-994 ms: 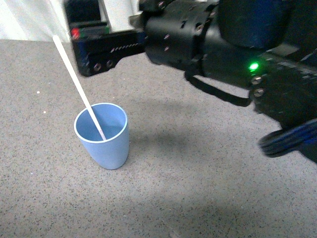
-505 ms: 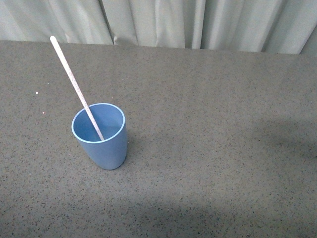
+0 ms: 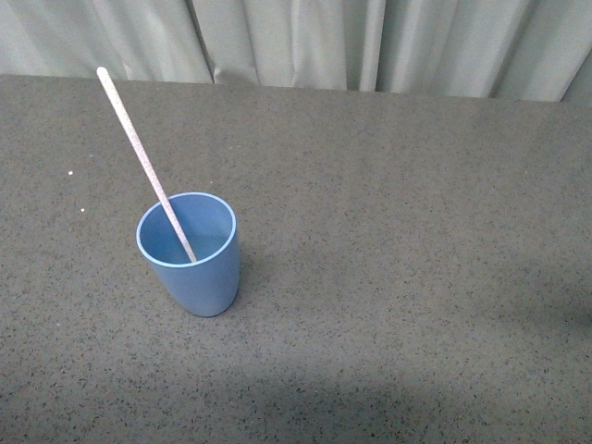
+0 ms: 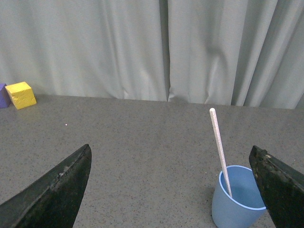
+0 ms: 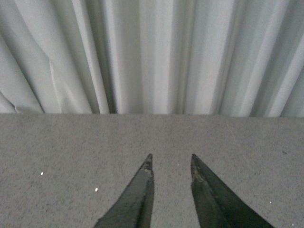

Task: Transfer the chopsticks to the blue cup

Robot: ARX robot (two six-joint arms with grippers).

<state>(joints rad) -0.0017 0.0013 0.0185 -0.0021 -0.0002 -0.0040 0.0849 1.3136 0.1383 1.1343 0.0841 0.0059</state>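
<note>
The blue cup (image 3: 190,254) stands upright on the grey table, left of centre in the front view. The cream-white chopstick (image 3: 139,154) stands in it, its lower end inside the cup, leaning up and to the far left. Neither arm shows in the front view. In the left wrist view the cup (image 4: 236,199) and chopstick (image 4: 219,147) sit close to one finger of my wide-open, empty left gripper (image 4: 171,154). My right gripper (image 5: 171,160) is mostly closed and empty over bare table, facing the curtain.
A pale curtain (image 3: 370,42) hangs along the table's far edge. A yellow block (image 4: 20,94) and a purple one (image 4: 3,95) sit by the curtain in the left wrist view. Small white specks (image 3: 70,173) lie on the table left of the cup.
Two seconds ago a black arm filled the top and right of the front view; it has withdrawn out of sight. The cup and chopstick have stayed in place.
</note>
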